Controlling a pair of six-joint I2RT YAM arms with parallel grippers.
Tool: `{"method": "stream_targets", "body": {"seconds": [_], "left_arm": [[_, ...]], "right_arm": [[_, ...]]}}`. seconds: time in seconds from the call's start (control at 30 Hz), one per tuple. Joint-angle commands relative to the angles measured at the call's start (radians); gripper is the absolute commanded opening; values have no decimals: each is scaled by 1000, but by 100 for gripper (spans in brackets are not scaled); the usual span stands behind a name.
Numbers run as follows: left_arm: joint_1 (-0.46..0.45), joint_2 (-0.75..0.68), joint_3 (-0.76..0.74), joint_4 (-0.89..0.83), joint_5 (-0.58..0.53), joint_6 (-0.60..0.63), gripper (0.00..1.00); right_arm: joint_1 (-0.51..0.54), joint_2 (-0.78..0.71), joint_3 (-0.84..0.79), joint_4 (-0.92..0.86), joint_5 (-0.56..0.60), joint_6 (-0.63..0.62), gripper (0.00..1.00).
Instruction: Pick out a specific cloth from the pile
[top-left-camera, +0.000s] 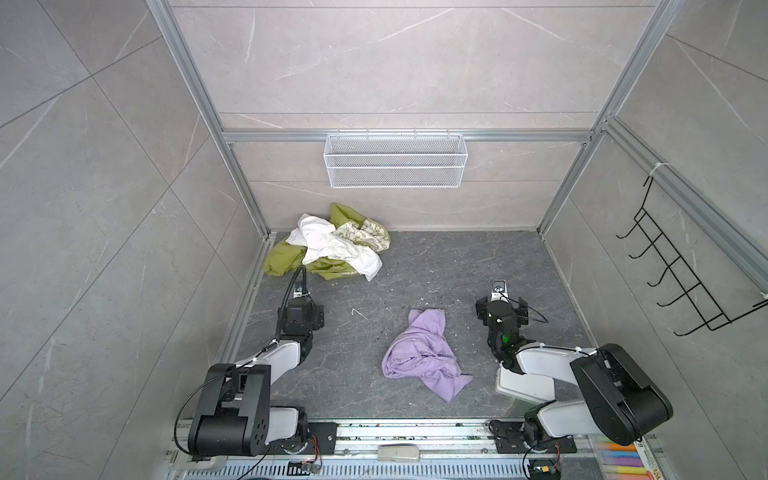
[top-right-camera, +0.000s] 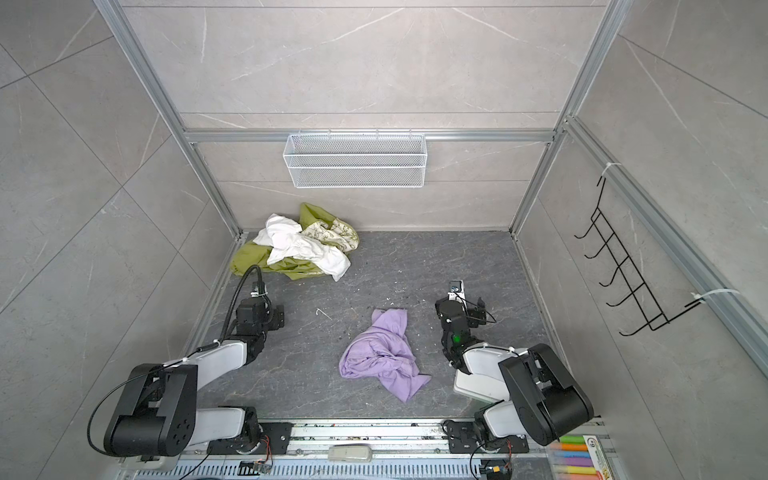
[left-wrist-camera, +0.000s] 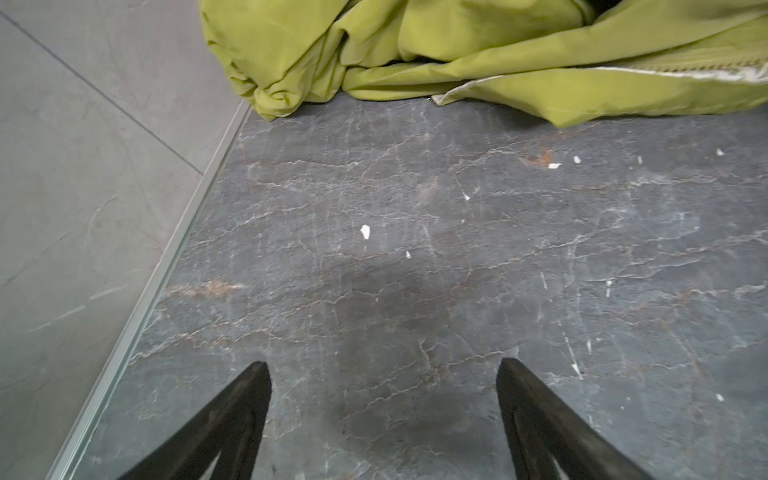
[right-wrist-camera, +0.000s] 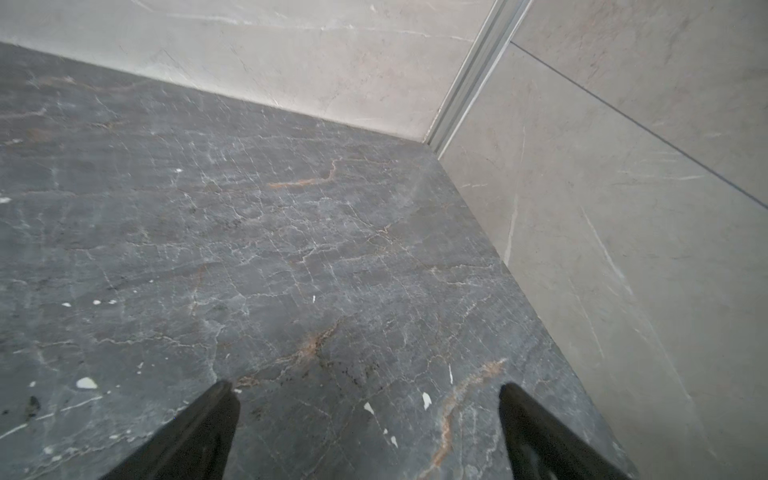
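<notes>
The cloth (top-left-camera: 422, 353) (top-right-camera: 380, 353), plain lilac and crumpled, lies alone on the dark floor between my two arms. The pile (top-left-camera: 332, 245) (top-right-camera: 299, 245) of olive-green, white and floral fabrics sits in the back left corner. My left gripper (top-left-camera: 302, 312) (left-wrist-camera: 383, 363) hovers just in front of the pile, open, with only bare floor between its fingers. The olive-green cloth (left-wrist-camera: 457, 50) fills the far edge of the left wrist view. To the right of the lilac cloth my right gripper (top-left-camera: 500, 309) (right-wrist-camera: 365, 385) is open over bare floor, holding nothing.
A white wire basket (top-left-camera: 395, 160) hangs on the back wall. A black hook rack (top-left-camera: 681, 266) is fixed to the right wall. Coloured markers (top-left-camera: 619, 457) lie at the front right. Small white scraps dot the floor. Walls and aluminium rails enclose the floor on three sides.
</notes>
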Motion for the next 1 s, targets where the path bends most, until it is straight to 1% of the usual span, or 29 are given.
{"method": "stream_targets", "body": {"seconds": [0.0, 0.03, 0.07, 0.13, 0.27, 0.4, 0.47, 0.57, 0.67, 0.7, 0.73, 0.8, 0.87, 0.93, 0.97], "left_arm": [[17, 10, -5, 183, 83, 47, 88], [23, 13, -25, 245, 107, 43, 88], [32, 16, -20, 244, 124, 23, 87], [45, 40, -39, 322, 149, -8, 86], [63, 113, -49, 405, 155, -16, 83], [112, 174, -63, 485, 214, -50, 80], [118, 169, -59, 464, 226, -54, 84], [119, 168, -59, 461, 227, -54, 88], [119, 168, -57, 461, 226, -53, 94], [119, 168, -59, 462, 225, -53, 99], [119, 168, -57, 461, 226, -54, 100], [118, 168, -58, 461, 226, -53, 100], [118, 168, -57, 461, 227, -53, 100], [119, 168, -57, 461, 226, -53, 100], [120, 168, -57, 461, 226, -53, 100]], "right_arm": [[-3, -4, -21, 152, -100, -33, 98], [-5, 11, -24, 176, -99, -42, 98], [-5, 31, -32, 219, -97, -53, 99], [-5, 62, -34, 266, -97, -67, 99], [-16, 73, -29, 261, -105, -57, 98], [-69, 57, -43, 257, -157, -6, 99], [-102, 49, -52, 257, -199, 21, 99], [-153, 36, -65, 252, -304, 49, 99], [-196, 34, -72, 254, -395, 70, 99], [-216, 37, -75, 258, -433, 78, 99], [-236, 49, -78, 268, -461, 90, 99], [-242, 119, -79, 359, -457, 89, 100], [-248, 88, -60, 260, -468, 99, 100], [-258, 110, -52, 286, -474, 104, 100], [-270, 110, -44, 268, -494, 110, 100]]}}
